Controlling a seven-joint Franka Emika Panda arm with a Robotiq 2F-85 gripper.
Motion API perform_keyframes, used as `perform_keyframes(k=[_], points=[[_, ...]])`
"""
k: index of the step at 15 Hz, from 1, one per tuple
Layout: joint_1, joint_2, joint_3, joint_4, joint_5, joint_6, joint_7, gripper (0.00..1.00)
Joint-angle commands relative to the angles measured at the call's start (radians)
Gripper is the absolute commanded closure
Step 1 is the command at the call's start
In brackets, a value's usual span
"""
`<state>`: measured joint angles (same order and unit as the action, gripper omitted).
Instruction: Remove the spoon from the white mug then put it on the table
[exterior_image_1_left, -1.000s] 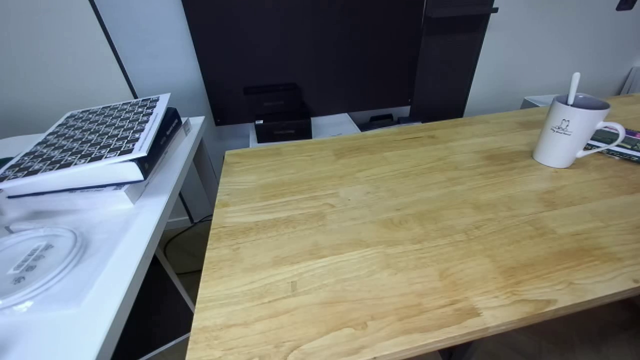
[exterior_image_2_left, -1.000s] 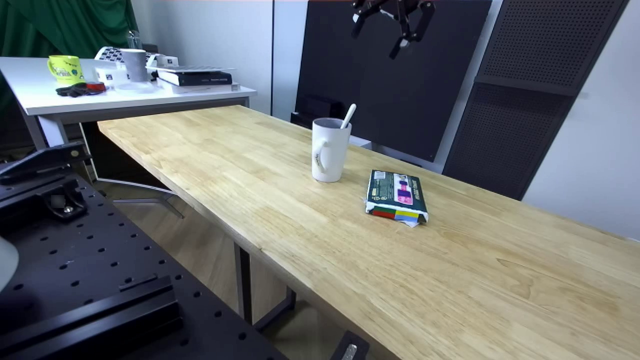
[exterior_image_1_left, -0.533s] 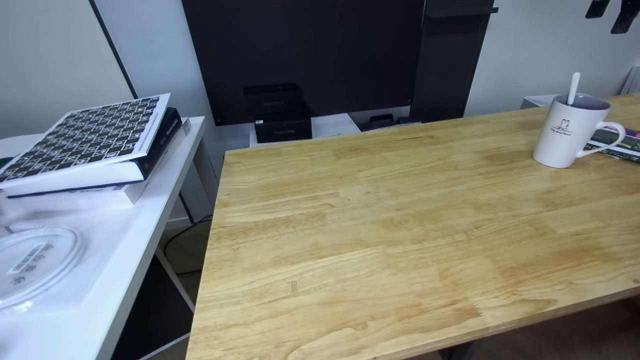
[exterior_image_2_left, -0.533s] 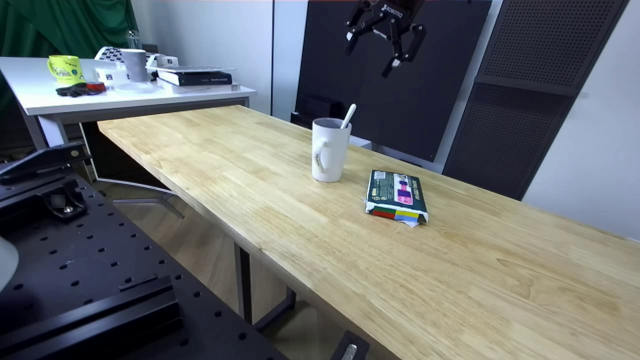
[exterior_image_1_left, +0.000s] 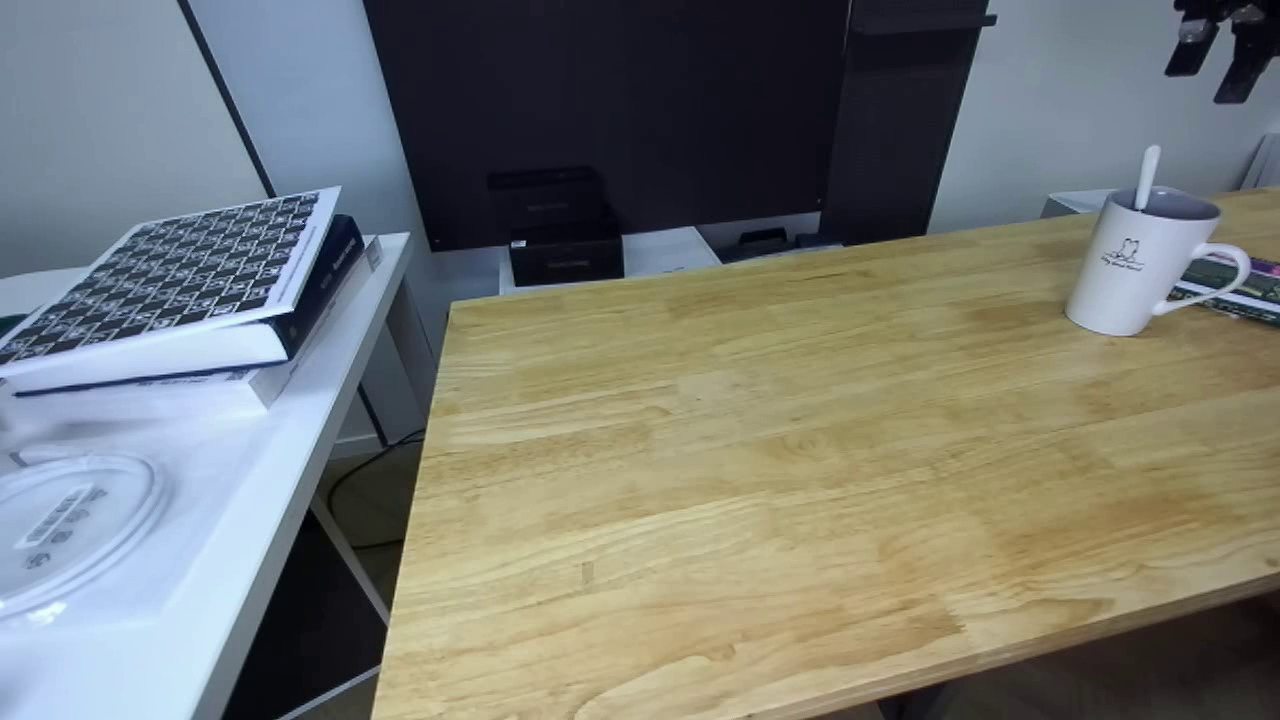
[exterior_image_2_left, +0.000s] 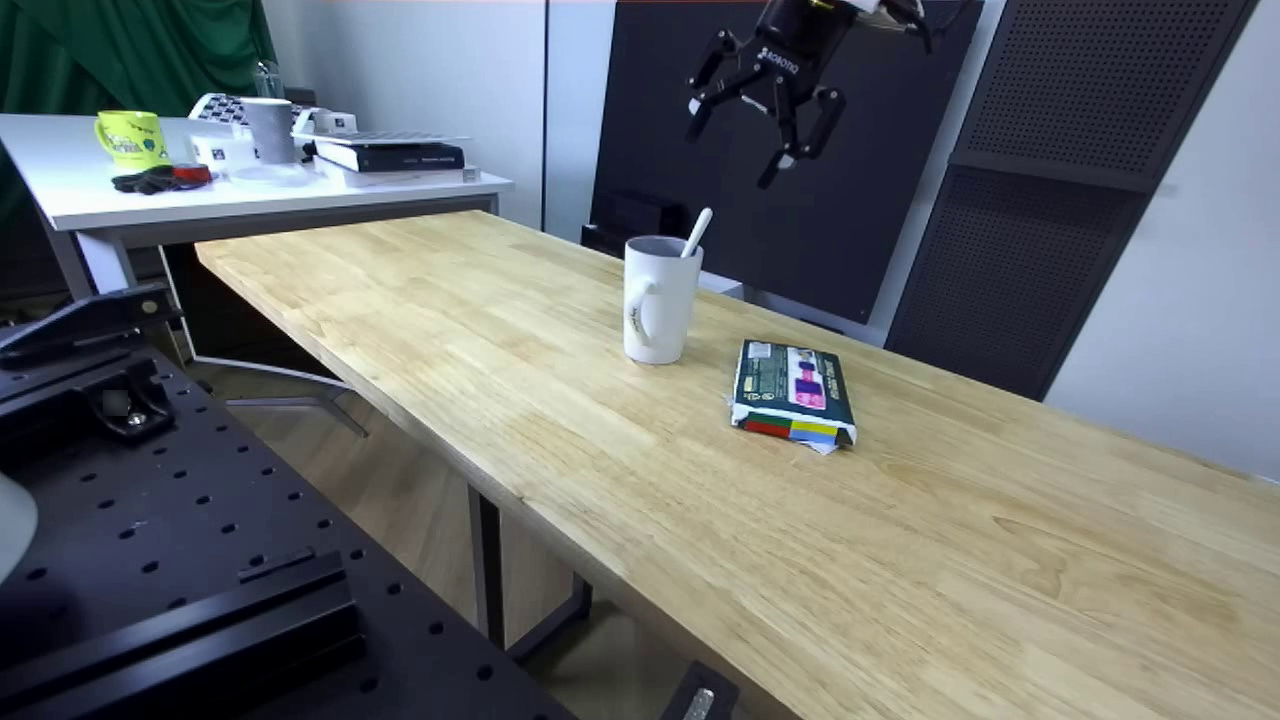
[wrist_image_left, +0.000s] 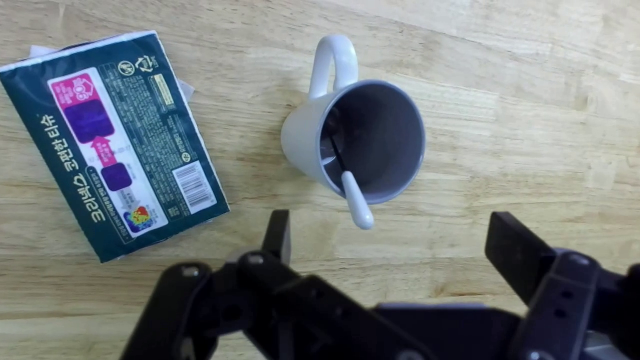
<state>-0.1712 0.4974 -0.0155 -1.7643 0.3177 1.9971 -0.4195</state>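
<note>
The white mug (exterior_image_1_left: 1130, 265) stands upright on the light-wood table (exterior_image_1_left: 750, 450), also in an exterior view (exterior_image_2_left: 660, 310) and the wrist view (wrist_image_left: 306, 142). The spoon (exterior_image_1_left: 1147, 175) leans inside it. Its white handle sticks out above the rim, also in an exterior view (exterior_image_2_left: 697, 232) and the wrist view (wrist_image_left: 356, 200). The lower shaft looks thin and dark; the bowl is hard to make out inside the mug. My gripper (exterior_image_2_left: 730, 158) is open and empty, in the air above the mug. In the wrist view the fingers (wrist_image_left: 390, 222) are wide apart, with the handle's end ahead between them, untouched.
A green tissue pack (exterior_image_2_left: 795, 390) lies on the table near the mug, to its left in the wrist view (wrist_image_left: 115, 145). A white side table (exterior_image_1_left: 230, 520) holds stacked books (exterior_image_1_left: 170, 280), a yellow-green mug (exterior_image_2_left: 132, 140) and a grey cup (exterior_image_2_left: 270, 130).
The gripper has come down toward the mug and shifted slightly left in an exterior view, and more of it now shows. It stays open. The mug, spoon and pack have not moved.
</note>
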Motion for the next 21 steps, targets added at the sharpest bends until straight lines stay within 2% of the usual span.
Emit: perform_keyframes(k=[1, 10, 21], points=[[-0.017, 0.006, 0.020, -0.023, 0.003, 0.037, -0.014, 0.00], [-0.014, 0.061, 0.040, -0.009, -0.015, 0.101, -0.031, 0.00], [-0.014, 0.113, 0.050, 0.035, -0.022, 0.104, -0.017, 0.00]])
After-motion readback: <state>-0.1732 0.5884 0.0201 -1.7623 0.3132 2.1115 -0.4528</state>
